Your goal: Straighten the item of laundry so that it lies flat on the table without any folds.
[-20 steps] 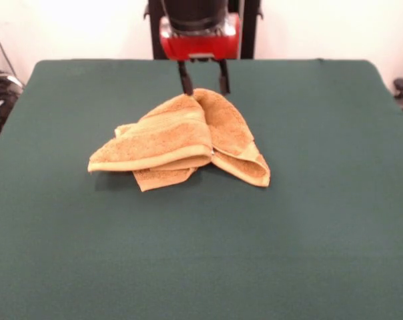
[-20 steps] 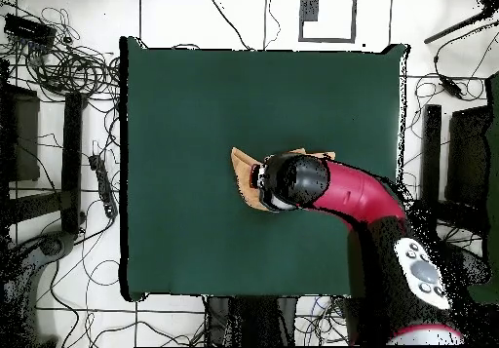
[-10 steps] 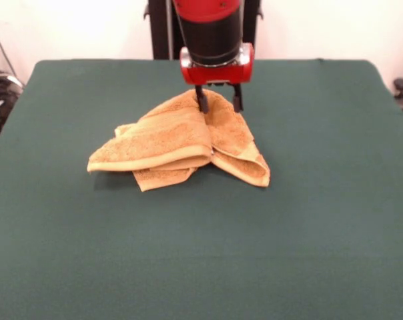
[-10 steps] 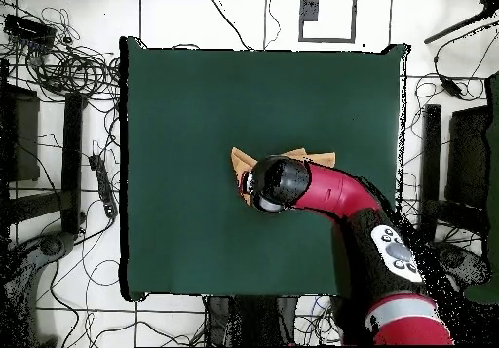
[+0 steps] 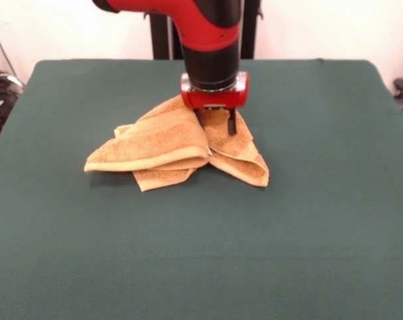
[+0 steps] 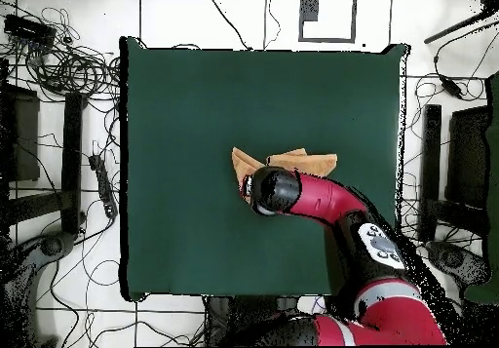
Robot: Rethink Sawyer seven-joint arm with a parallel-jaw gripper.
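The gripper (image 5: 217,123) is open, its fingers down around a fold of the bunched towel (image 5: 168,143), ready to pinch it, mid-table (image 5: 321,233).

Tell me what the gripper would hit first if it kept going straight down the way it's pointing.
The towel. The gripper points down with its fingers open over the crumpled top fold, at or just above the cloth; exact contact is hard to judge. The table lies beneath that.

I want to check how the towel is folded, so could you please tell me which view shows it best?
The front view shows it best: the towel lies bunched in overlapping folds on the table, with the open claw down on its top. In the overhead view, the arm hides much of the towel, leaving only a few corners visible.
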